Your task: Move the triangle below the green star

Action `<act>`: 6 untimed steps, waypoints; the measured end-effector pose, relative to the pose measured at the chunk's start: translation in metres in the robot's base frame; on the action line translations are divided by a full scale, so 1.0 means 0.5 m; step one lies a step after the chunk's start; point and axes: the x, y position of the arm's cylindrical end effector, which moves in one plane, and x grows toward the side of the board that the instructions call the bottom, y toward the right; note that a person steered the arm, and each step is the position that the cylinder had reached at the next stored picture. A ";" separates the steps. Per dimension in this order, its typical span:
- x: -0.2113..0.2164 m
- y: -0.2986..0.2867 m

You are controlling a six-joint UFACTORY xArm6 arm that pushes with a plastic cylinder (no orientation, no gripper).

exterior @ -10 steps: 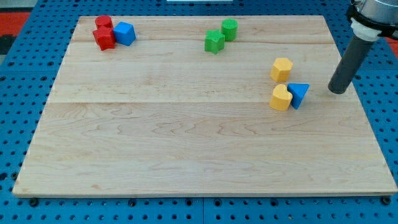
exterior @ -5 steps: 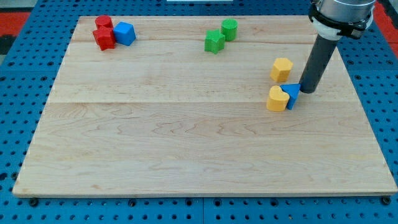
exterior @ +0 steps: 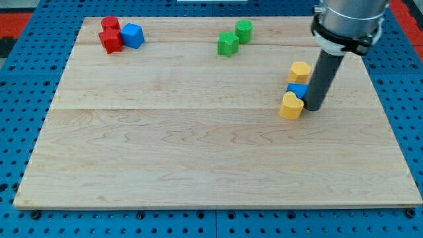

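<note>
The blue triangle (exterior: 298,90) lies at the view's right, wedged between a yellow hexagon (exterior: 299,71) above it and a yellow heart-shaped block (exterior: 291,106) below it. My tip (exterior: 313,108) stands against the triangle's right side, partly hiding it. The green star (exterior: 227,44) sits near the view's top centre, with a green cylinder (exterior: 244,30) touching its upper right. The triangle is well to the right of the star and lower.
A red star-like block (exterior: 110,41), a red cylinder (exterior: 110,24) and a blue cube (exterior: 132,35) cluster at the view's top left. The wooden board (exterior: 198,145) ends in a blue pegboard surround on all sides.
My tip moved left from the board's right side into the blue triangle. The triangle shifted left and turned, now squeezed between the two yellow blocks. The yellow heart slid slightly left.
</note>
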 end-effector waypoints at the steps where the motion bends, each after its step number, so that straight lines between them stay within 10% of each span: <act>1: -0.010 -0.035; 6: -0.144 -0.062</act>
